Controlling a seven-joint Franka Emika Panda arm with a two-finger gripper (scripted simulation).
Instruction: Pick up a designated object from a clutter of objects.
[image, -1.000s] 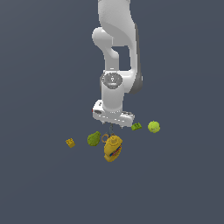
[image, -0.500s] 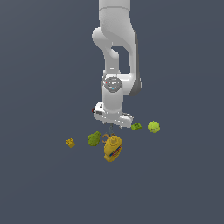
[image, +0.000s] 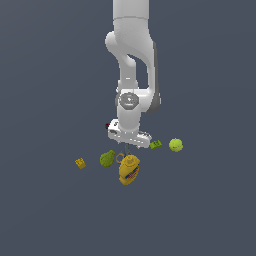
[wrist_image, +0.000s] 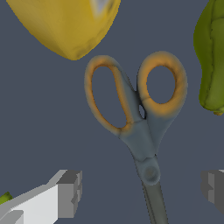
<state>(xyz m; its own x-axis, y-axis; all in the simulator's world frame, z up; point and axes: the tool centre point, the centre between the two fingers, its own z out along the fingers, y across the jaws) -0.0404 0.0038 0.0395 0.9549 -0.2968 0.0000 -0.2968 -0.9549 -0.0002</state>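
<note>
One pair of scissors (wrist_image: 140, 113) lies flat between the wide-spread fingers of the gripper (wrist_image: 142, 188), blades running down the middle of the gap.
The orange loops point at the mustard bottle (wrist_image: 65, 26) and the pear (wrist_image: 212, 52), both just beside them; the dark floor (image: 50, 210) around the pivot looks bare enough, I judge, for closing.

The glossy white, rounded-link robot arm (image: 131, 45) has dark grey seams at its joints and a round grey cap with a small green dot. Its flat white gripper (wrist_image: 141, 188) carries blocky grey fingertips (wrist_image: 70, 192).
</note>
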